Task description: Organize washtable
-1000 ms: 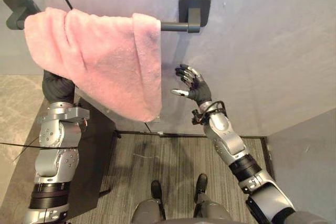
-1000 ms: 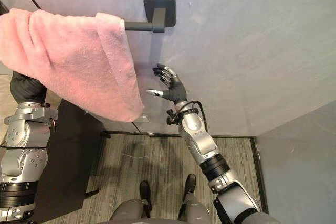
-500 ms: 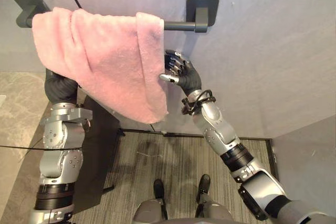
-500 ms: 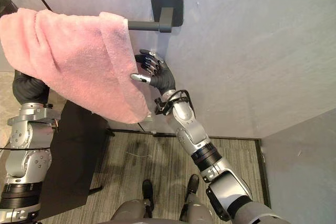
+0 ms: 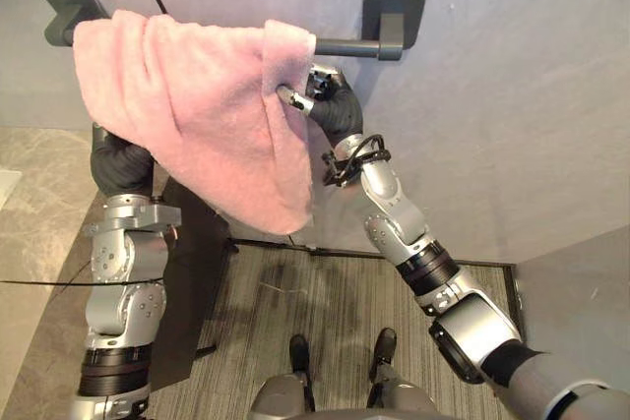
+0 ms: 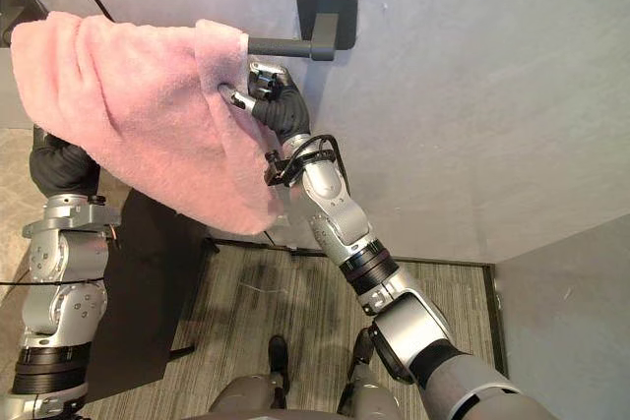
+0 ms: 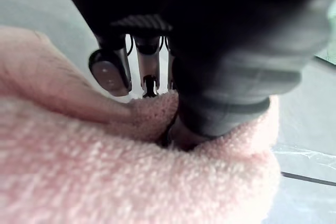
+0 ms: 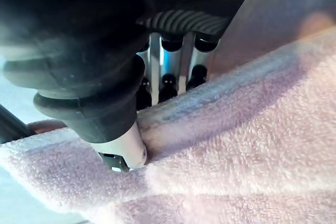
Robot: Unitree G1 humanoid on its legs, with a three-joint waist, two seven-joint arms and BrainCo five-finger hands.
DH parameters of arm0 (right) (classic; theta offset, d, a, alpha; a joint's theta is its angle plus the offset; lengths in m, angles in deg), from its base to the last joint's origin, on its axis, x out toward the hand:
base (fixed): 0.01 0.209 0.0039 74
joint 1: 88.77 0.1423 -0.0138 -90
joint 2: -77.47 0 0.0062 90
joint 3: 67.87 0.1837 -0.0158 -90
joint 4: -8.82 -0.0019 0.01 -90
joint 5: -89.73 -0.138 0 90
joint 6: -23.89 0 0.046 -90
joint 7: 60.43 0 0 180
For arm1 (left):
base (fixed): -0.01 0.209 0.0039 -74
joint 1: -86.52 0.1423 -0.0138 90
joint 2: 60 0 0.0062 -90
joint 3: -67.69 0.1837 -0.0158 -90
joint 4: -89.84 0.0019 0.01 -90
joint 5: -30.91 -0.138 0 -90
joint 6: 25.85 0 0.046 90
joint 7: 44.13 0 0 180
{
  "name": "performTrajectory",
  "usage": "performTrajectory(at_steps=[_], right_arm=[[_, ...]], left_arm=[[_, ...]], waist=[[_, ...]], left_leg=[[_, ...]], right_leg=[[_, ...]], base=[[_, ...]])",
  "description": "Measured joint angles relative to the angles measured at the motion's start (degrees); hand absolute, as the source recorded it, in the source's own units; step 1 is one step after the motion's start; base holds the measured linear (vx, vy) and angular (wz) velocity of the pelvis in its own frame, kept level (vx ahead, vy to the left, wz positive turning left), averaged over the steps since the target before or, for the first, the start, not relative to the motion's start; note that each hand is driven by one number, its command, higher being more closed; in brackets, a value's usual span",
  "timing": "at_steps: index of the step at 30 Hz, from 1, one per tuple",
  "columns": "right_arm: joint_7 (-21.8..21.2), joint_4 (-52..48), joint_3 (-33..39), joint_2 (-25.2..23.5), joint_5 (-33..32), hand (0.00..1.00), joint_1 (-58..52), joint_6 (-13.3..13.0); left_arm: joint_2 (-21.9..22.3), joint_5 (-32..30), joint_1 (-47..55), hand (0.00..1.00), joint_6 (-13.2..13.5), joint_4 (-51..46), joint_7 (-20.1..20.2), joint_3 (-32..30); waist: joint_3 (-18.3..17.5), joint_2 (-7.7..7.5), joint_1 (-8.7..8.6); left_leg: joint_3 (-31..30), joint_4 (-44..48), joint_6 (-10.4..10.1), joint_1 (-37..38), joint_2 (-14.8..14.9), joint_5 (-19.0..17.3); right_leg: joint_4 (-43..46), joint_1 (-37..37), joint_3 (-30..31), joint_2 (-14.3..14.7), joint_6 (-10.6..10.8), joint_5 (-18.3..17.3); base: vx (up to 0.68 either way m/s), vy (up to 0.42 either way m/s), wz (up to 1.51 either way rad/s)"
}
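Your pink towel (image 5: 197, 115) hangs over the dark towel bar (image 5: 349, 47) on the grey wall (image 5: 512, 95). Its long axis runs left to right along the bar. It covers the bar from the left bracket (image 5: 67, 7) to past the middle, and a bare stretch of bar shows between the towel's right edge and the right bracket (image 5: 394, 19). The cloth is bunched rather than flat. Its lower edge slants down towards the right and ends in a corner that hangs lowest, pointing at the floor.

Your right hand (image 5: 330, 105) is raised just under the bar at the towel's right edge. It grips that edge, with the thumb on the front of the cloth and the fingers (image 8: 170, 74) curled behind it.

Your left hand (image 7: 210, 77) is up under the left part of the towel and pressed into a fold of it. You cannot tell from here whether it grips the cloth.
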Motion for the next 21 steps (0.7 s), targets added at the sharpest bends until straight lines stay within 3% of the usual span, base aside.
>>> performTrajectory(at_steps=[13, 21], right_arm=[[-2.82, -1.04, 4.35, 2.20, 3.27, 1.00, -2.39, 0.28], [-5.51, -6.37, 7.49, 7.51, 3.59, 1.00, -7.10, 0.26]], left_arm=[[3.42, -2.34, 0.12, 1.00, -0.01, 0.17, 0.10, -1.41], [-0.28, -2.90, -3.63, 1.00, -0.05, 8.57, 0.28, -4.13]], waist=[[0.27, 0.31, -0.24], [0.46, -0.03, -1.75]], left_leg=[[-1.23, -0.29, 0.00, -0.06, -0.43, 0.18], [-1.05, -0.49, 0.04, -0.02, -0.69, 0.19]], right_leg=[[0.00, 0.69, -1.28, -0.68, 0.55, -0.40], [-0.01, 0.68, -0.99, -1.17, 1.15, -0.52]], base=[[0.03, 0.030, 0.06], [0.03, 0.025, 0.00]])
